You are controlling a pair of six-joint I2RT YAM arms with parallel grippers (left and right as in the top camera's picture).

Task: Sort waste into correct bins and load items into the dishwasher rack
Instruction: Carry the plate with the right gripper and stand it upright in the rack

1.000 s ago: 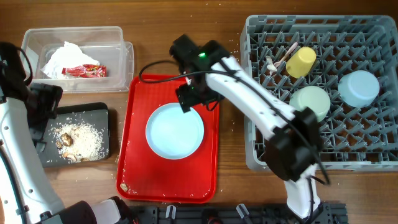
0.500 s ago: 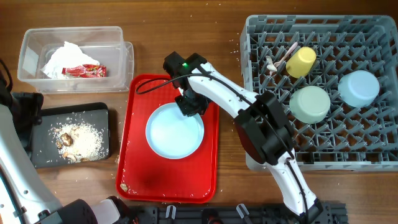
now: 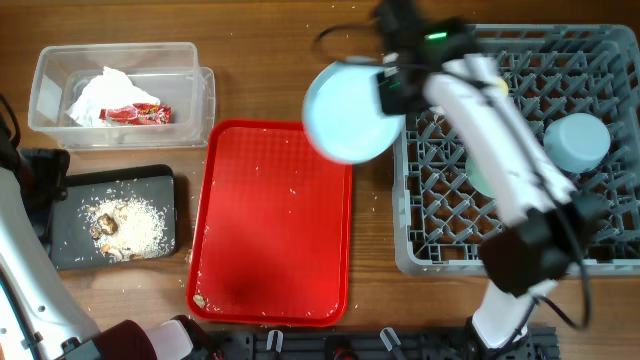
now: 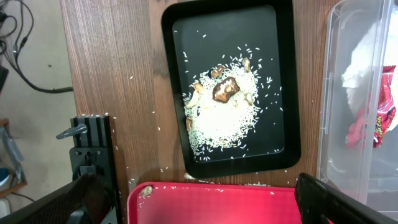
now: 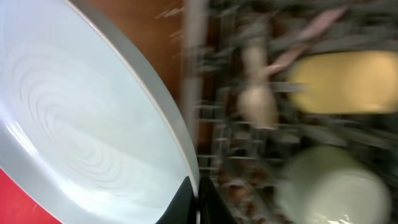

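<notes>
right gripper (image 3: 388, 92) was clamped tight on the right rim of the light blue plate (image 3: 345, 115), lifted at upper centre, overlapping the red tray's (image 3: 270, 250) top right corner and the dishwasher rack's (image 3: 420, 255) left edge. the arm hid the rack's middle. light blue bowl (image 3: 577, 140) sat at the rack's right. left gripper (image 4: 199, 185) was spread wide and empty, near the black tray (image 4: 180, 74).

The red tray (image 3: 270, 240) lay open from above, while the plate (image 3: 345, 115) and right arm (image 3: 492, 112) barred the dishwasher rack's (image 3: 440, 232) upper-left corner and a light blue bowl (image 3: 578, 140) occupied its right.
</notes>
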